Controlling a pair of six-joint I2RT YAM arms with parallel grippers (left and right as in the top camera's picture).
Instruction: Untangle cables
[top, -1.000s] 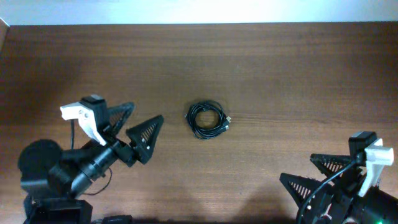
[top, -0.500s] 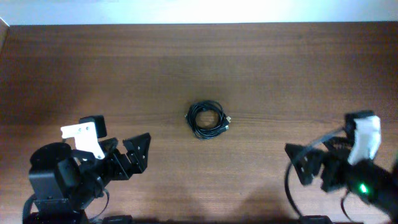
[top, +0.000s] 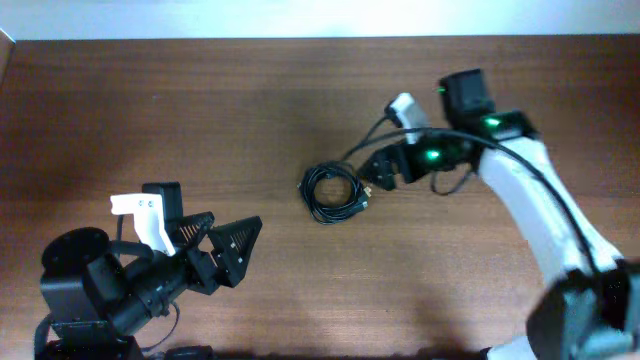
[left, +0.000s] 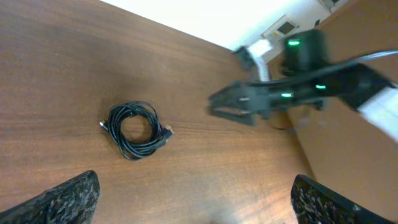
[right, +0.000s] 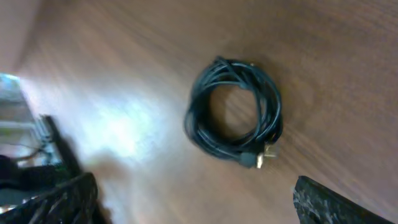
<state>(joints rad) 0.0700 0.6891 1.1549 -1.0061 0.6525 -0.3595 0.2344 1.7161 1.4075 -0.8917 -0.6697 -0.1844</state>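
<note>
While the coiled black cables (top: 332, 192) lie just ahead of the right gripper (top: 375, 172), wide open and empty like the left gripper (top: 235, 225), the approach is in hand, and next it likely must lower and pinch one loop.

Nothing written can be read in any of the views. The small pale rectangular plate (left: 285, 27) on the white wall, seen from the left wrist, carries dark marks that are too blurred to make out. Any print on the coiled bundle of thin black cables (right: 272, 115) or its gold-tipped plug is too small to tell.
</note>
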